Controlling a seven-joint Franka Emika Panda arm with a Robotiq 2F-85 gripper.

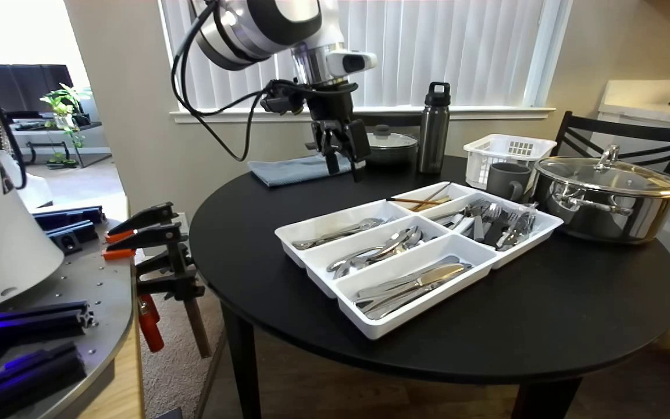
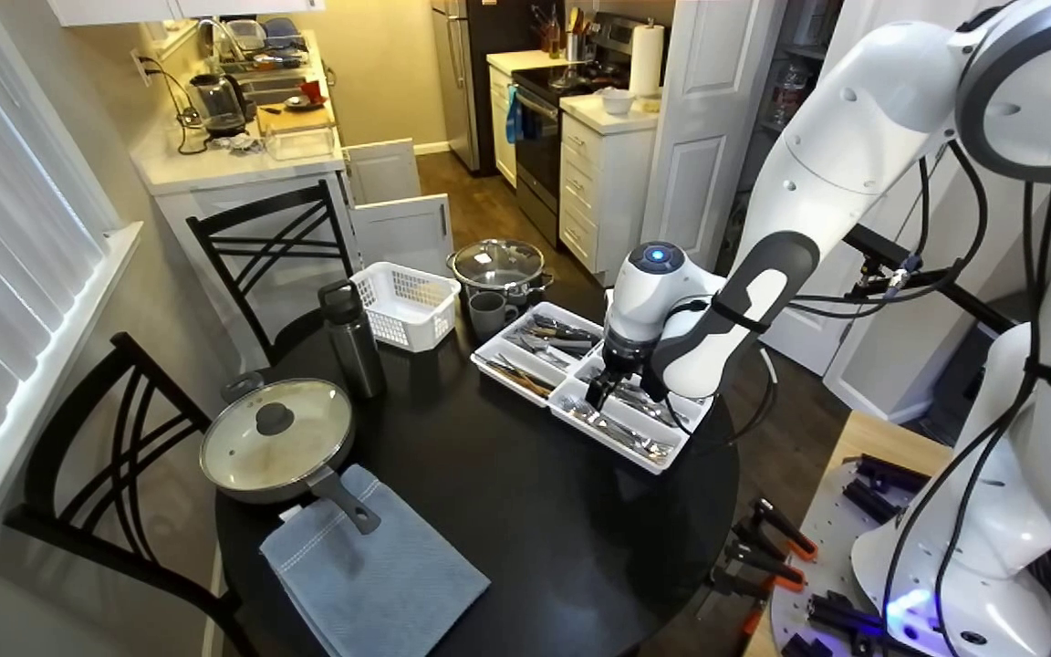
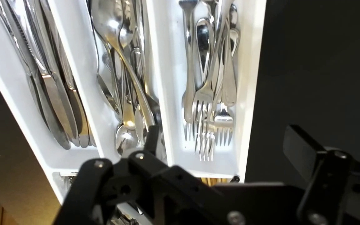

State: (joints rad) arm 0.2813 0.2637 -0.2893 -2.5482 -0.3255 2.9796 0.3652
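My black two-fingered pincer (image 3: 224, 136) is spread wide with nothing in it, hanging in the air over the round black bench (image 1: 515, 326). Having the fingers (image 3: 298, 153) parted like that makes sense, since I'm not carrying anything. Closest stuff to me is a white plastic divided cutlery tray (image 3: 248, 93) sitting flat on that bench, and the silver metal forks (image 3: 203, 97) in its long white outer slot (image 3: 177, 56) show up framed between my fingers in the wrist view. I reckon the slots are long and narrow so everything has to lie lengthwise, and the white plastic dividers (image 3: 164, 103) stop the kinds mixing. Works pretty well: the forks' long axes run along the slot, top to bottom in the wrist view, leaning a little and piled on each other. Most tines point to the lower end, though at least one fork looks flipped. The silver metal spoons (image 3: 108, 18) next door are messier, bowls at both ends, handles crossing. Past them, the silver metal table knives (image 3: 58, 106) lie slantwise in that view but follow their own slot, blades toward the lower end.
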